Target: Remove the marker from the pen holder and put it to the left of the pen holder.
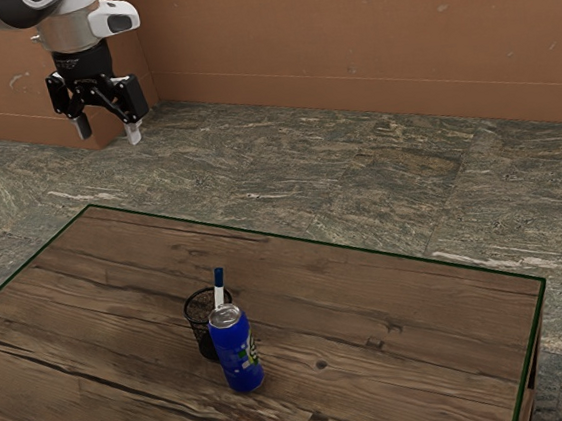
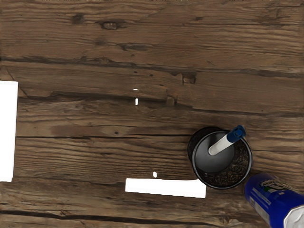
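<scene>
1. The arm (image 1: 71,29) comes in high up from the exterior view's upper left. It is well apart from the pen holder (image 1: 194,316) and up higher than it.
2. The pincer (image 1: 108,130) hangs from the arm and points down. Its two fingers (image 1: 133,133) are spread apart, with nothing held between them.
3. The marker (image 1: 219,289) is in the pen holder. It leans on a slant, and its blue cap pokes up past the rim. Some of its white part shows too.
4. The blue can (image 1: 238,361) is just beside the pen holder, on the wooden surface (image 1: 402,308). In the exterior view it hides part of the pen holder's side, and the low part of the marker can't be seen.
5. In the wrist view, the can is cut off at the edge. I can't tell if it touches the pen holder.
6. A long white patch (image 2: 164,188) shows close by the pen holder in the wrist view. A big white patch (image 2: 7,132) is well apart from the pen holder and is cut off. I can't tell what they are.
7. The top of the arm is cut off too.
</scene>
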You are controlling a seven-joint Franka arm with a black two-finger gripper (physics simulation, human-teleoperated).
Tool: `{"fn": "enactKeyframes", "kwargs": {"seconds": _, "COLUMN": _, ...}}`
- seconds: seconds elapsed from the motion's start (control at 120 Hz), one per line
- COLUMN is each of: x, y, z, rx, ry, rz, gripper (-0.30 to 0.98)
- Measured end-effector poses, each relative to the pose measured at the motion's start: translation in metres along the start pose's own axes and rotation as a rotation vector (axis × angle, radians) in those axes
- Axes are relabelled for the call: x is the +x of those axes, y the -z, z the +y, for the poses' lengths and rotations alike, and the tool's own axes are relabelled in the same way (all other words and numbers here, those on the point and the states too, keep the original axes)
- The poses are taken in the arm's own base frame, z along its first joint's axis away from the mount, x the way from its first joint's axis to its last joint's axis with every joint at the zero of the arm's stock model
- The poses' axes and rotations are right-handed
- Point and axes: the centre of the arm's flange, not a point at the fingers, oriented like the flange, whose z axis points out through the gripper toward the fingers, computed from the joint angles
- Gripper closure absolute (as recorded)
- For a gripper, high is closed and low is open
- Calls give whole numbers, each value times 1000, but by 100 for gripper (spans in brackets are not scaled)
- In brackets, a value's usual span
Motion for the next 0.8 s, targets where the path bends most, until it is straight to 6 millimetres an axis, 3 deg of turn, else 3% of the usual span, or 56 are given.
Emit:
{"fn": "enactKeyframes", "kwargs": {"seconds": 0.2, "x": -2, "y": 0, "z": 2, "rx": 3, "ry": -6, "rz": -3, "gripper": 0}}
{"fn": "enactKeyframes", "kwargs": {"seconds": 0.267, "x": 3, "y": -10, "z": 20, "rx": 34, "ry": -50, "rz": -28, "gripper": 0}}
{"fn": "enactKeyframes", "kwargs": {"seconds": 0.308, "x": 13, "y": -40, "z": 65, "rx": 77, "ry": -147, "rz": -82, "gripper": 0}}
{"fn": "enactKeyframes", "kwargs": {"seconds": 0.358, "x": 14, "y": -91, "z": 167, "rx": 139, "ry": -345, "rz": -163, "gripper": 0}}
{"fn": "enactKeyframes", "kwargs": {"seconds": 0.383, "x": 9, "y": -117, "z": 209, "rx": 169, "ry": -427, "rz": -203, "gripper": 0}}
{"fn": "enactKeyframes", "kwargs": {"seconds": 0.408, "x": 5, "y": -143, "z": 233, "rx": 194, "ry": -480, "rz": -244, "gripper": 0}}
{"fn": "enactKeyframes", "kwargs": {"seconds": 0.433, "x": 3, "y": -165, "z": 242, "rx": 213, "ry": -509, "rz": -281, "gripper": 0}}
{"fn": "enactKeyframes", "kwargs": {"seconds": 0.517, "x": -4, "y": -215, "z": 240, "rx": 247, "ry": -555, "rz": -368, "gripper": 0}}
{"fn": "enactKeyframes", "kwargs": {"seconds": 0.567, "x": -5, "y": -231, "z": 236, "rx": 254, "ry": -578, "rz": -383, "gripper": 0}}
{"fn": "enactKeyframes", "kwargs": {"seconds": 0.608, "x": -1, "y": -235, "z": 230, "rx": 252, "ry": -583, "rz": -369, "gripper": 0}}
{"fn": "enactKeyframes", "kwargs": {"seconds": 0.692, "x": 28, "y": -222, "z": 189, "rx": 231, "ry": -518, "rz": -297, "gripper": 0}}
{"fn": "enactKeyframes", "kwargs": {"seconds": 0.8, "x": 50, "y": -231, "z": 144, "rx": 184, "ry": -420, "rz": -272, "gripper": 0}}
